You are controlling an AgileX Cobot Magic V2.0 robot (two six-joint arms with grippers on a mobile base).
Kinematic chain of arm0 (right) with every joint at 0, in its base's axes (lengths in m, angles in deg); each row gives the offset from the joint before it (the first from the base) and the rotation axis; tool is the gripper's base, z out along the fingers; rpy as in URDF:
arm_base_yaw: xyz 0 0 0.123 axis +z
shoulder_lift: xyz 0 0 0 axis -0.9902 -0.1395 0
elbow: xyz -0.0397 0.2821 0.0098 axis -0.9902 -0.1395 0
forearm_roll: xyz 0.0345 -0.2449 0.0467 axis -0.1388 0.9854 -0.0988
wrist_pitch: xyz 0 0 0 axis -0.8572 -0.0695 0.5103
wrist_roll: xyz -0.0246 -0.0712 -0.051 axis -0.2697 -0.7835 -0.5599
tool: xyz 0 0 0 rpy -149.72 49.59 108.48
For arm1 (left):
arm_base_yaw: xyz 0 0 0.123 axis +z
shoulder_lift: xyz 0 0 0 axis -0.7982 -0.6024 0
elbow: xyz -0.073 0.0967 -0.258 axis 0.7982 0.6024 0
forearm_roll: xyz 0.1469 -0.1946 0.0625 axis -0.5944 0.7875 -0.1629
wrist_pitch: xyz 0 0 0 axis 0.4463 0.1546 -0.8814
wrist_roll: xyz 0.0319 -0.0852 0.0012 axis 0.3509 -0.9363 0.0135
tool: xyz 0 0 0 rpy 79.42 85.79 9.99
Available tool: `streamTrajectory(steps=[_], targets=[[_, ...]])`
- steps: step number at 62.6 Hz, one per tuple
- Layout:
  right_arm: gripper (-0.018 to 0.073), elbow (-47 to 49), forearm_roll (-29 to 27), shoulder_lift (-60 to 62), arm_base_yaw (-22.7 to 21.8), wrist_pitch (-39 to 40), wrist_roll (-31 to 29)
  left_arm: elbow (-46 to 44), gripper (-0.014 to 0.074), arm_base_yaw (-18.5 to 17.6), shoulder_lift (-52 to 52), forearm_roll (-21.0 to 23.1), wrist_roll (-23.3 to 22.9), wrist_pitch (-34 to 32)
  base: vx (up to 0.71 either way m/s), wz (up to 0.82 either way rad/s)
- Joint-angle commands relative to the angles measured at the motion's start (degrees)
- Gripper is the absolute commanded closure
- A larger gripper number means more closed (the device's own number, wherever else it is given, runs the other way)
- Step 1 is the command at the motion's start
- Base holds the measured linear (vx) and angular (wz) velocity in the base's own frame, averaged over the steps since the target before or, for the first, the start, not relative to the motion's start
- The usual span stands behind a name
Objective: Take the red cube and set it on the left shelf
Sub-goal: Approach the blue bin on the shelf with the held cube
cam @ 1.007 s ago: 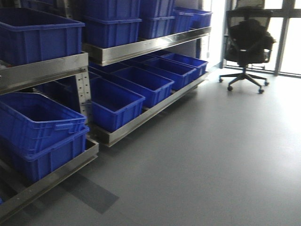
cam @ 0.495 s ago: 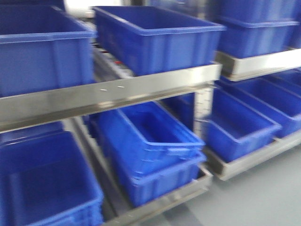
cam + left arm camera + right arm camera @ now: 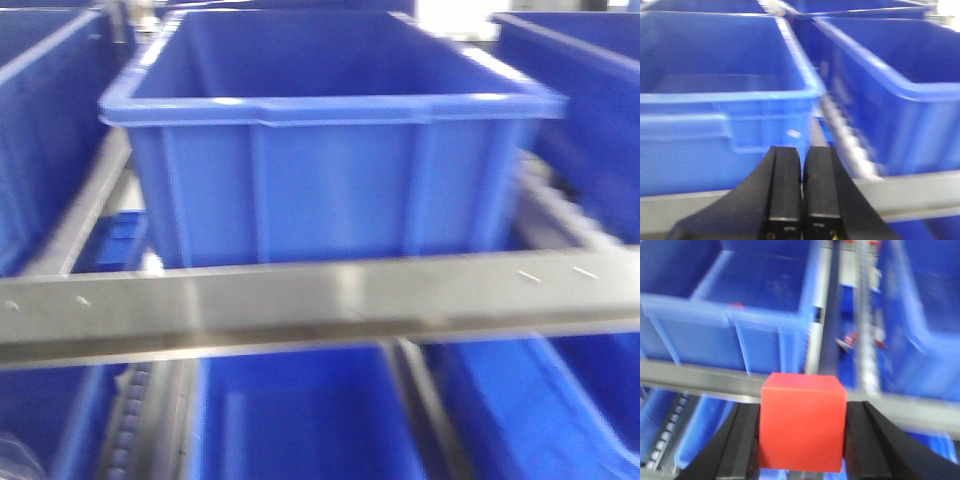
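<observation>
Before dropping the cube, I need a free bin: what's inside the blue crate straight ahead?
The crate shows only bare blue inner walls; its near wall hides the floor and anything lying there.

cube (image 3: 802, 422): bright red, flat faces, upright, clamped in right gripper (image 3: 802, 445), just short of steel rail | shelf (image 3: 320, 305): brushed steel, front rail level, deep-blue crates (image 3: 320, 150) above and below, view blurred

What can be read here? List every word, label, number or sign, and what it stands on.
None can be read.
The blue crates, the left shelf and the red cube show no lettering.
Red-and-white flecks between the crates are too blurred to read.
</observation>
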Motion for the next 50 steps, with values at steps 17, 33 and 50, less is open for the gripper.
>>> streamTrajectory(steps=[17, 33, 50], targets=[[0.0446, 1.7, 1.4, -0.4, -0.4, 4.3, -0.4, 1.4, 0.0495, -0.3, 0.7, 0.0, -0.3, -5.1, 0.32, 0.31], [0.0446, 1.7, 1.4, -0.4, -0.4, 4.3, -0.4, 1.4, 0.0495, -0.3, 0.7, 0.0, -0.3, -5.1, 0.20, 0.13], [0.0446, 1.7, 1.4, -0.4, -0.4, 4.3, -0.4, 1.4, 0.0495, -0.3, 0.7, 0.0, -0.3, -5.1, 0.11, 0.09]])
